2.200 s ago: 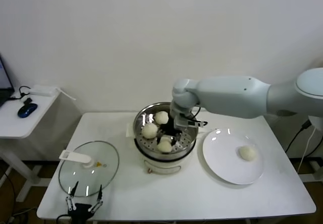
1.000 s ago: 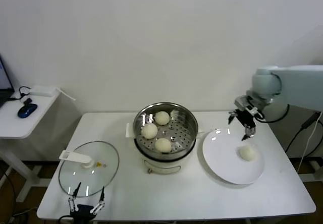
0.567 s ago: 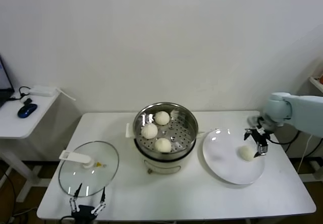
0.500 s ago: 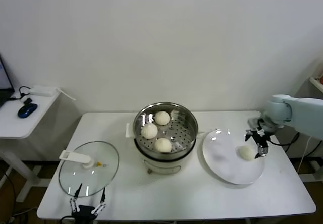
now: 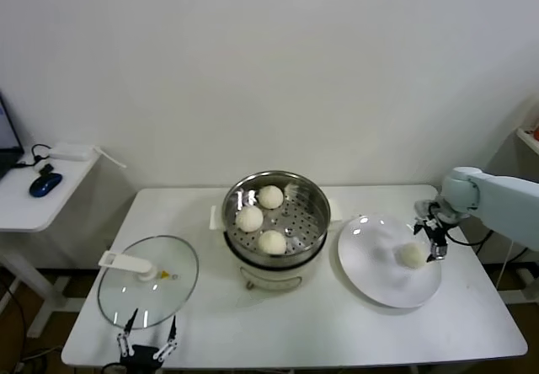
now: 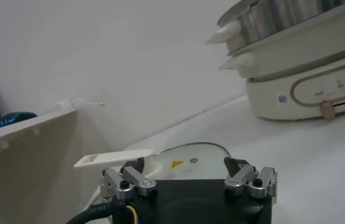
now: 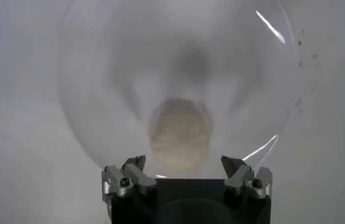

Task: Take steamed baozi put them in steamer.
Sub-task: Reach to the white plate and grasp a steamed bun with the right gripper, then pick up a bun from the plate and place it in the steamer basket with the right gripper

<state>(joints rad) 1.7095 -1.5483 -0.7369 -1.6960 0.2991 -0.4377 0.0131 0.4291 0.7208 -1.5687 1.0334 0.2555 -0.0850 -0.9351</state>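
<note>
- The right gripper (image 5: 432, 241) hangs at the far right side of the white plate (image 5: 370, 264), jaws spread wide around nothing, with the last bun (image 5: 412, 255) just beside its fingertips and lying between them in the right wrist view.
- Three buns (image 5: 271, 242) already sit on the perforated tray inside the steamer (image 5: 313, 190), which stands at mid-table, left of the plate.
- The left gripper (image 5: 146, 344) waits at the near edge of the table beside the glass lid (image 5: 148, 280), jaws open and empty.
- Risk: the bun looks soft, so a hard squeeze would likely dent or tear it, while a light one could let it slip on the way over.
- Risk: closing off-centre could nudge the bun across the smooth plate, or push the plate itself toward the table's right edge.
- Risk: a low carry could clip the steamer's rim.
- Writing: the steamer's base carries a small square code sticker (image 6: 281, 98) and faint print, both too small to read; the lid bears a yellow warning sticker (image 6: 178, 164), its text unreadable.
</note>
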